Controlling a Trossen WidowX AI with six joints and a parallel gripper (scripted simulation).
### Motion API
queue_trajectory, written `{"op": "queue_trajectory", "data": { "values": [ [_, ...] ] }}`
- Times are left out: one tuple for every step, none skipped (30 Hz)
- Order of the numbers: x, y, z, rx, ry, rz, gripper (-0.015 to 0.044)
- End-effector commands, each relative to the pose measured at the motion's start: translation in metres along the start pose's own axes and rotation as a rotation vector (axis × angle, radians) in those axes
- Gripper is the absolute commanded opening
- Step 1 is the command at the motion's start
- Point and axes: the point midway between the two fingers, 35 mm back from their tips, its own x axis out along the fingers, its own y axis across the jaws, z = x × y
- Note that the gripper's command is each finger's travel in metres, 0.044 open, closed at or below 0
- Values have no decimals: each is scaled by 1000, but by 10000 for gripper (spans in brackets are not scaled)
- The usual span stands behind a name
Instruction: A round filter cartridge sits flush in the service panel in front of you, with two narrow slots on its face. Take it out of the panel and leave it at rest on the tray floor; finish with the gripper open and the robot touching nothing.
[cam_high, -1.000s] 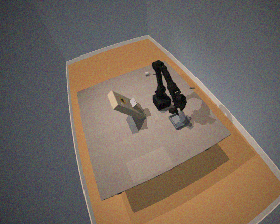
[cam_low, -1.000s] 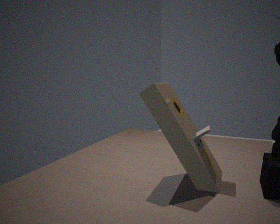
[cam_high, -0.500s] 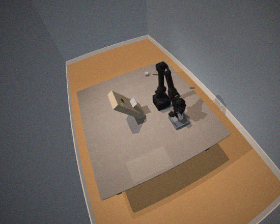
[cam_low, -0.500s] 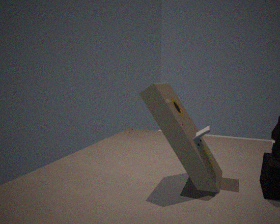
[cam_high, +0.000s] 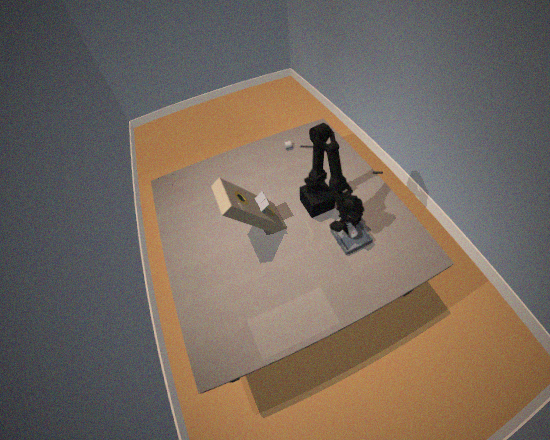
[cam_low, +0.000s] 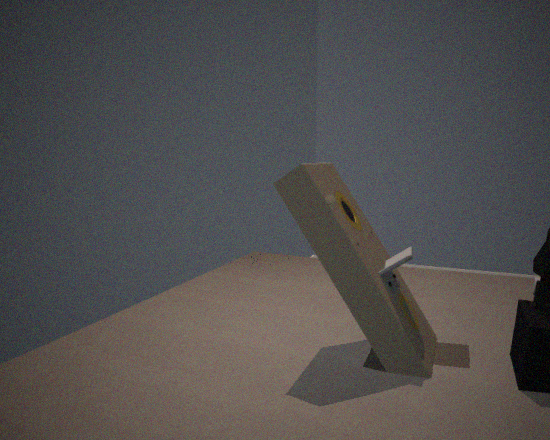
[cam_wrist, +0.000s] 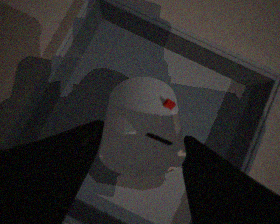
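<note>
The round filter cartridge (cam_high: 353, 232) (cam_wrist: 140, 150) is pale grey, with a dark slot and a small red mark showing in the wrist view. My gripper (cam_high: 349, 230) (cam_wrist: 143, 135) is shut on it, one dark finger on each side. The cartridge is within the outline of the blue-grey tray (cam_high: 358, 244) (cam_wrist: 200, 61), low over its floor; whether it touches the floor is hidden. The service panel (cam_high: 252, 216) (cam_low: 330, 260) stands tilted, with a dark, yellow-ringed round opening (cam_high: 241, 197) (cam_low: 348, 211) on its face.
A white flap (cam_high: 261, 201) (cam_low: 398, 261) sticks out from the panel's face. A small white object (cam_high: 288, 144) lies near the far table edge. A thin dark piece (cam_high: 377, 172) is at the right table edge. The arm's base (cam_high: 316, 201) stands between panel and tray.
</note>
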Motion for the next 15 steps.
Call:
{"op": "queue_trajectory", "data": {
  "values": [
    [0, 0, 1, 0, -4, 0, 236],
    [0, 0, 1, 0, -4, 0, 263],
    [0, 0, 1, 0, -4, 0, 289],
    [0, 0, 1, 0, -4, 0, 315],
    [0, 0, 1, 0, -4, 0, 341],
    [0, 0, 1, 0, -4, 0, 368],
    [0, 0, 1, 0, -4, 0, 394],
    [0, 0, 1, 0, -4, 0, 420],
    [0, 0, 1, 0, -4, 0, 440],
    [0, 0, 1, 0, -4, 0, 440],
    [-2, 0, 2, 0, -4, 0, 440],
    [-6, 0, 6, 0, -4, 0, 440],
    [-13, 0, 12, 0, -4, 0, 440],
    [-22, -1, 18, 0, -3, 0, 440],
    [-33, -1, 24, 0, -3, 0, 440]
  ]
}}
